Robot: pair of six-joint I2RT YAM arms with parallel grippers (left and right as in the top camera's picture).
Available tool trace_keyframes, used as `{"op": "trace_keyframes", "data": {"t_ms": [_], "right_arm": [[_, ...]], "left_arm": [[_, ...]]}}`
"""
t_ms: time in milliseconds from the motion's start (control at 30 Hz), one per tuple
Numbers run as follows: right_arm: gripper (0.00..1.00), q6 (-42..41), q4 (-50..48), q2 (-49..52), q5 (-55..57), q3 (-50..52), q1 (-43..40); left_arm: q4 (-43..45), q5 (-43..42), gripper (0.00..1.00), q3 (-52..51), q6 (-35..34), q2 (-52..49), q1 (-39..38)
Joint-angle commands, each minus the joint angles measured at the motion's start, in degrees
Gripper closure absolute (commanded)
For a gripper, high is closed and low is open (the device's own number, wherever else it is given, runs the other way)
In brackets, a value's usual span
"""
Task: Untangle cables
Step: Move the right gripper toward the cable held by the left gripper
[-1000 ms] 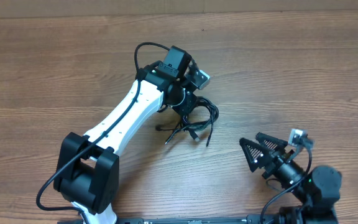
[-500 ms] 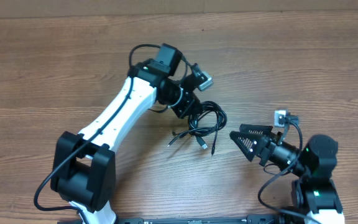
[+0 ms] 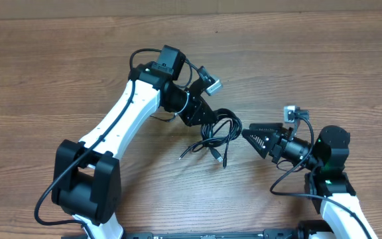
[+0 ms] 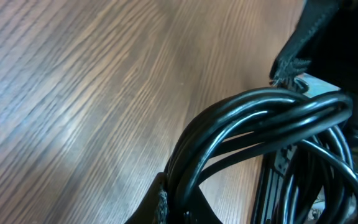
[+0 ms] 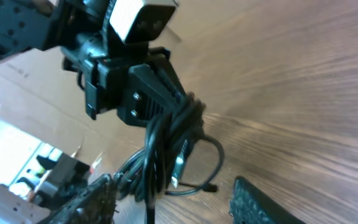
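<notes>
Left pincer (image 3: 209, 121): pressed together, pinching the cables (image 3: 219, 136) near the top of the tangle. The loops bunch right at my fingertips. The rest of the bundle spills out to the right and downward in the overhead view, with loose ends trailing to the lower left.

Right pincer (image 3: 247, 134): fingers apart, partly spread rather than wide. It points left, with its tips at the right edge of the same bundle. In the right wrist view the black strands hang from the left pincer and drop between my two right fingers (image 5: 98, 199). A silver-tipped plug (image 5: 178, 163) sits among them. I cannot tell if either pad touches a strand, and no pinch shows there.

In the left wrist view, glossy loops fill the right half, close to the lens.

The cables are mid-table (image 3: 323, 60), between the two pincers. Whether the ends rest on the wood is unclear.
</notes>
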State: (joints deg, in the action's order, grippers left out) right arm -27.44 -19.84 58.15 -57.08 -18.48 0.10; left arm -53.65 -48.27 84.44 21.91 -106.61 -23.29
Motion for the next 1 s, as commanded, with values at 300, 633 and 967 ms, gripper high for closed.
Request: {"op": "trace_keyframes", "data": {"t_ms": [300, 633, 967], "right_arm": [[0.5, -4.26, -7.56, 3.13, -5.62, -0.87, 3.34], [0.53, -4.24, -12.09, 3.13, -5.57, -0.87, 5.49], [0.6, -4.02, -11.34, 3.13, -4.13, -0.87, 5.49]], "left_arm": [[-0.09, -3.19, 0.96, 1.27, 0.33, 1.73, -0.76], [-0.11, -3.21, 0.96, 1.22, -0.7, 1.73, -0.76], [-0.11, -3.23, 0.96, 1.22, -1.81, 1.73, -1.16]]}}
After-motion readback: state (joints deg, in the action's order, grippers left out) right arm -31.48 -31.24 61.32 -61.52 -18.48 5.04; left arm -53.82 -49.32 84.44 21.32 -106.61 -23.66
